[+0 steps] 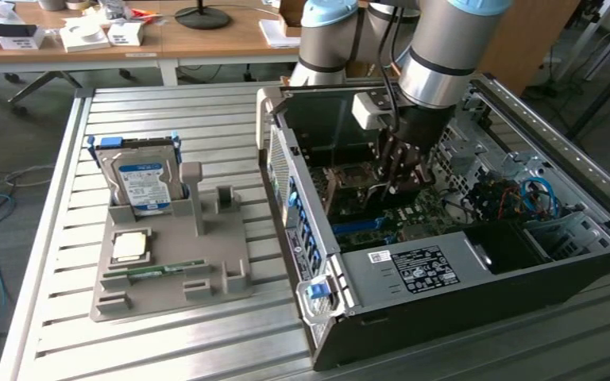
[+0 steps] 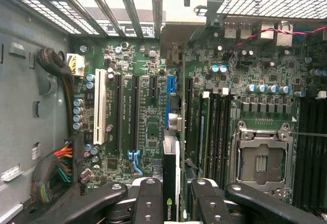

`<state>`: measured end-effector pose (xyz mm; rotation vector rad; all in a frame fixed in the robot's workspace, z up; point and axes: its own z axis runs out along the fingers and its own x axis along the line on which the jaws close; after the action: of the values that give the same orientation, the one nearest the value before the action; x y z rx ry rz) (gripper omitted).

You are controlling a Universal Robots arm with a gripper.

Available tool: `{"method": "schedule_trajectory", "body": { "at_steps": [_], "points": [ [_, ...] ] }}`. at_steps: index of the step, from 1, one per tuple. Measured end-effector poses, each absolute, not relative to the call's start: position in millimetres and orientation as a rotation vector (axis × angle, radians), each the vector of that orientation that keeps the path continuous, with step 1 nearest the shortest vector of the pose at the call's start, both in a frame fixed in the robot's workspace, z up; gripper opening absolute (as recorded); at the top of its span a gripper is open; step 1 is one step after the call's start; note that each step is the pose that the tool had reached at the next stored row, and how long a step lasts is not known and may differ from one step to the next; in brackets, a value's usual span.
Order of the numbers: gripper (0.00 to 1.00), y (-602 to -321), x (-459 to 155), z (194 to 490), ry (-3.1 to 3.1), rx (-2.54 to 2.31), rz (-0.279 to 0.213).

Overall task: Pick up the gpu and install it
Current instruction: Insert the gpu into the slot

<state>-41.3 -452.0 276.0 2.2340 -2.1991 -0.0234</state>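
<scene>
- Your jaws are shut on the gpu [image 2: 170,180]. It stands on its thin edge right between them, with one jaw on each side.
- The gpu is over the green motherboard [image 2: 138,132], in line with the blue slot [image 2: 171,87] (whether it touches the slot, you cannot tell).
- In the exterior view your arm [image 1: 438,55] reaches down into the open computer case [image 1: 443,274].
- The hard drive [image 1: 144,178] stands upright in the grey holder [image 1: 178,262] on the worktop [image 1: 61,317]. It is well apart from the case, on the exterior view's left.
</scene>
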Motion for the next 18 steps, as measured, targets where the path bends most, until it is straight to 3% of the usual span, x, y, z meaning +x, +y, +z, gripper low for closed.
{"method": "schedule_trajectory", "body": {
  "at_steps": [18],
  "points": [
    [0.26,-452.0,-48.3,272.4,-2.2,2.236,-0.02]
  ]
}}
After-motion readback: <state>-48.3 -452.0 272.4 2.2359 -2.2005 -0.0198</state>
